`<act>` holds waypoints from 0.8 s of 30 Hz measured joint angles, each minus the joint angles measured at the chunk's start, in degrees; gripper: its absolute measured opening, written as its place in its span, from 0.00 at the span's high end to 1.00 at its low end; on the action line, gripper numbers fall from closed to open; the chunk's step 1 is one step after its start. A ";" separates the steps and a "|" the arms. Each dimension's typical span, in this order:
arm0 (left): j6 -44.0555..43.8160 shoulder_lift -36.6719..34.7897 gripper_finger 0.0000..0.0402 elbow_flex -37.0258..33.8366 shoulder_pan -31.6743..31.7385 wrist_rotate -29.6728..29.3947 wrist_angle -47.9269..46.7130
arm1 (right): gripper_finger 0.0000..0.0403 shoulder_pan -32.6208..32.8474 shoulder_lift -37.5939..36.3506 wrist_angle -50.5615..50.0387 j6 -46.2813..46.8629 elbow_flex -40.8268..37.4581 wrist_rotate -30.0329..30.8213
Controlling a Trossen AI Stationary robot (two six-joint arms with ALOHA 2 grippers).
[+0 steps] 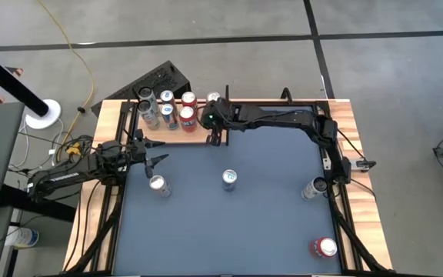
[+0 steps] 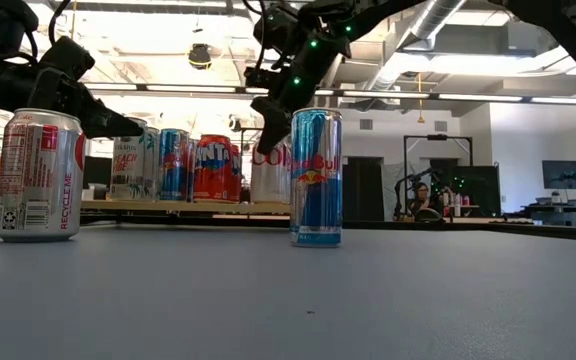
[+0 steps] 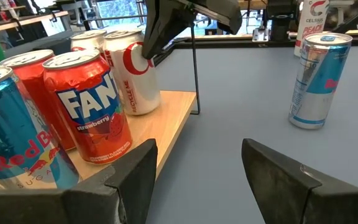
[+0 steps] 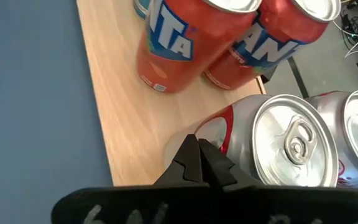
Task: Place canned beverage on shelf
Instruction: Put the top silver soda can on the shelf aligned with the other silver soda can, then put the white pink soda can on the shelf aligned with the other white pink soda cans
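Cans [image 1: 177, 110] crowd the shelf [image 1: 198, 137] at upper centre — right gripper [image 1: 216, 138] hangs pinched shut beside them, left gripper [image 1: 158, 153] gapes wide, empty, mid-left.

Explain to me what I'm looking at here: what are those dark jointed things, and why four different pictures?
Those are two robot arms at a blue table, each ending in a two-finger gripper. One picture looks straight down from above, one looks level across the tabletop, and two come from cameras on the arms' wrists.

At the table's far edge sits a small wooden shelf with several drink cans on it. Four more cans stand loose on the table, among them a blue and silver one near the middle and a red one at a near corner.

The right gripper is shut, holding nothing, its tip beside a silver and red can on the shelf. The left gripper is open and empty, just off the shelf's left end.
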 joint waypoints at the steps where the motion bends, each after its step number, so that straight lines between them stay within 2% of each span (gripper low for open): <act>1: 0.00 0.00 0.44 0.01 0.01 0.00 0.00 | 1.00 -0.12 0.00 0.01 -0.10 0.00 -0.01; 10: 0.00 0.00 0.44 0.01 0.01 0.00 0.00 | 1.00 -0.51 0.00 -0.16 -0.57 0.00 0.04; 18: 0.00 0.00 0.44 0.01 0.02 0.00 0.01 | 1.00 2.44 0.00 0.07 -1.77 1.45 -0.62; 24: 0.00 0.00 0.44 0.00 0.02 0.00 0.00 | 1.00 4.77 0.00 10.88 -2.69 1.80 -5.92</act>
